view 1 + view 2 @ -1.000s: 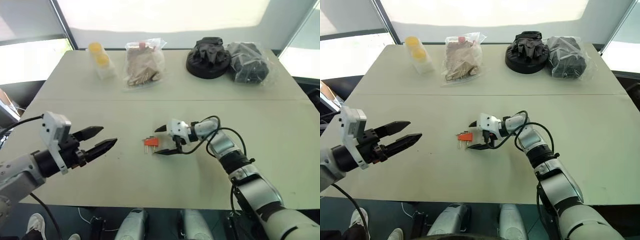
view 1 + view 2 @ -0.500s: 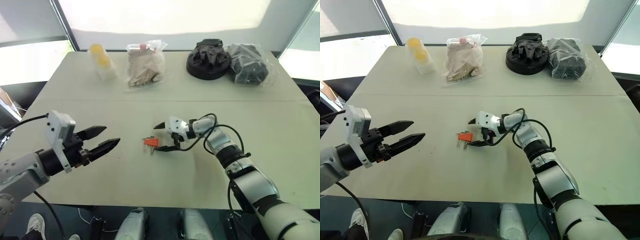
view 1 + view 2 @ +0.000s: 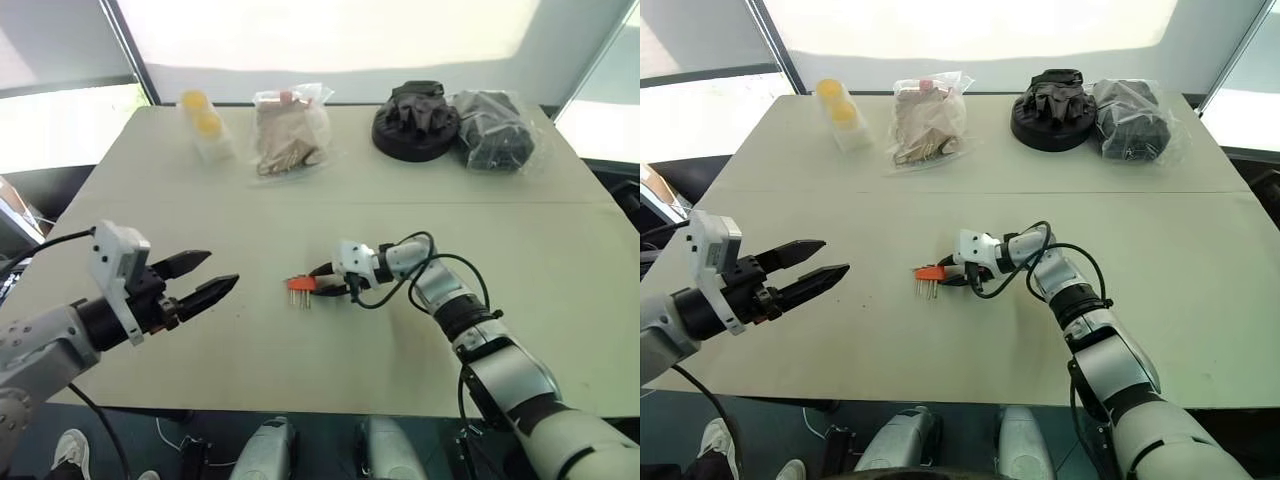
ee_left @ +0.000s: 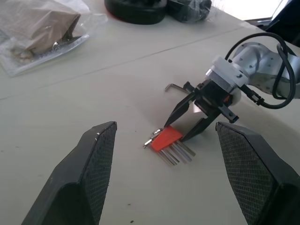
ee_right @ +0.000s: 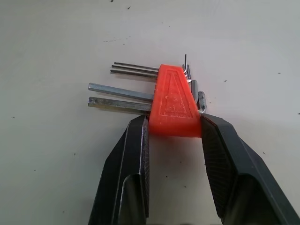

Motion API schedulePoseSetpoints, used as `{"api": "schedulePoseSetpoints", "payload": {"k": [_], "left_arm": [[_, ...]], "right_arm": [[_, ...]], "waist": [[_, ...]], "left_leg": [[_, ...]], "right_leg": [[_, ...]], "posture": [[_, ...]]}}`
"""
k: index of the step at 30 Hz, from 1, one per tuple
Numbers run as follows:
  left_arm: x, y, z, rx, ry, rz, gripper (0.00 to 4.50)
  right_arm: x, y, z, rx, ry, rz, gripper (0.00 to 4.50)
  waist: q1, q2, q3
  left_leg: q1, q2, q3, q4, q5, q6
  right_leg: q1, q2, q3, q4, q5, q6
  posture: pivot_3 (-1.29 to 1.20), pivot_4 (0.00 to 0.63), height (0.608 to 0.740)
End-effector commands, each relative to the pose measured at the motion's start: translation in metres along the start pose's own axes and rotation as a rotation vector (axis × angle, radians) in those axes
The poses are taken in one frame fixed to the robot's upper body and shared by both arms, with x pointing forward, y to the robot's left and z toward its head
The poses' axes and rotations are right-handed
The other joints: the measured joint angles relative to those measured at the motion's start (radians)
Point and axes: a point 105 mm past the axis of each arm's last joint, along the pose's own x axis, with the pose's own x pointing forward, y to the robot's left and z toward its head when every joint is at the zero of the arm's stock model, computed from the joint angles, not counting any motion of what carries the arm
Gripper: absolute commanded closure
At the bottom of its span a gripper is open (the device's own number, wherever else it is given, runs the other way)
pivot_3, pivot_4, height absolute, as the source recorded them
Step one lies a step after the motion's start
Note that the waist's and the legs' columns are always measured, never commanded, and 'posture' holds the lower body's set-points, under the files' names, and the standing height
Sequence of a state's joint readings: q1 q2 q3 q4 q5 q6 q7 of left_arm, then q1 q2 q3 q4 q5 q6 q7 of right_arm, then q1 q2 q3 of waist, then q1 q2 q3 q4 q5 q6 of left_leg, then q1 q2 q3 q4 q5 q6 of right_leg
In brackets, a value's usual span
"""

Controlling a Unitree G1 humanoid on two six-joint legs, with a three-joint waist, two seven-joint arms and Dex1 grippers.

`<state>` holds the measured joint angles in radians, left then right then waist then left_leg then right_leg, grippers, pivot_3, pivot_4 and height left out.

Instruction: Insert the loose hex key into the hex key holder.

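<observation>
I've got the right gripper (image 5: 173,154) down on the table (image 3: 560,250), its two fingers closed in on the wide end of the red holder (image 5: 173,105), one pad on each side. Looks like contact both sides, so I'd call it gripped, just barely. I want a firm squeeze low on the block before lifting, keeping the prongs pointing away so the slots stay reachable. The loose hex key (image 4: 176,86) lies flat on the table just behind that gripper, apart from the holder. My left gripper (image 3: 205,280) hangs wide and empty, well off to the left. Bags (image 3: 290,130) and dark bundles (image 3: 415,120) sit at the far edge, nothing blocking. The cable looping off my right wrist is the one snag risk.
</observation>
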<state>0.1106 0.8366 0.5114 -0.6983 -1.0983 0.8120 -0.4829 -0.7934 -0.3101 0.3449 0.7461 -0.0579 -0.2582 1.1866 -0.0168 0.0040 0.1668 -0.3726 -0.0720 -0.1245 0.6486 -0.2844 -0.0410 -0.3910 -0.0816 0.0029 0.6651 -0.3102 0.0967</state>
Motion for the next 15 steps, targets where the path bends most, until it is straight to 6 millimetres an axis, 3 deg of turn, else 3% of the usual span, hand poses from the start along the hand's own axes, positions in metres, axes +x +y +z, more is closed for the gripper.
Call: {"api": "schedulePoseSetpoints", "payload": {"k": [1, 4, 6, 11, 15], "left_arm": [[0.002, 0.001, 0.007, 0.017, -0.042, -0.005, 0.98], [0.006, 0.006, 0.012, 0.003, -0.062, -0.020, 0.98], [0.008, 0.009, 0.015, 0.004, -0.066, -0.036, 0.98], [0.018, 0.016, 0.034, 0.002, -0.110, -0.100, 0.98], [0.029, 0.020, 0.056, 0.020, -0.153, -0.154, 0.98]], "right_arm": [[-0.006, -0.011, -0.007, -0.041, 0.045, -0.115, 3.50], [-0.021, -0.047, 0.038, -0.225, -0.089, -0.372, 3.50], [-0.031, -0.057, 0.057, -0.345, -0.132, -0.470, 3.50], [-0.063, -0.068, 0.106, -0.703, -0.215, -0.639, 3.50], [-0.080, -0.074, 0.132, -0.932, -0.238, -0.765, 3.50]], "waist": [[-0.001, 0.000, 0.000], [-0.001, 0.000, 0.000], [-0.002, 0.000, 0.000], [-0.003, -0.001, 0.001], [-0.003, -0.002, 0.002]], "left_leg": [[0.000, 0.000, 0.000, 0.000, 0.000, 0.000], [-0.001, 0.000, 0.000, 0.000, 0.000, -0.001], [-0.003, 0.000, 0.001, 0.000, 0.001, -0.001], [-0.004, 0.000, 0.005, -0.002, 0.001, -0.001], [-0.003, 0.000, 0.007, -0.001, 0.001, -0.001]], "right_leg": [[0.000, 0.000, 0.000, 0.000, 0.000, 0.000], [-0.002, 0.000, 0.000, 0.000, 0.000, 0.000], [-0.004, 0.000, 0.001, 0.001, 0.000, 0.000], [-0.006, 0.001, 0.004, 0.001, 0.000, 0.000], [-0.006, 0.002, 0.007, 0.001, 0.000, 0.000]], "posture": [[0.00, 0.150, 0.740], [0.00, 0.150, 0.740], [0.00, 0.150, 0.740], [0.00, 0.150, 0.740], [0.00, 0.150, 0.740]]}}
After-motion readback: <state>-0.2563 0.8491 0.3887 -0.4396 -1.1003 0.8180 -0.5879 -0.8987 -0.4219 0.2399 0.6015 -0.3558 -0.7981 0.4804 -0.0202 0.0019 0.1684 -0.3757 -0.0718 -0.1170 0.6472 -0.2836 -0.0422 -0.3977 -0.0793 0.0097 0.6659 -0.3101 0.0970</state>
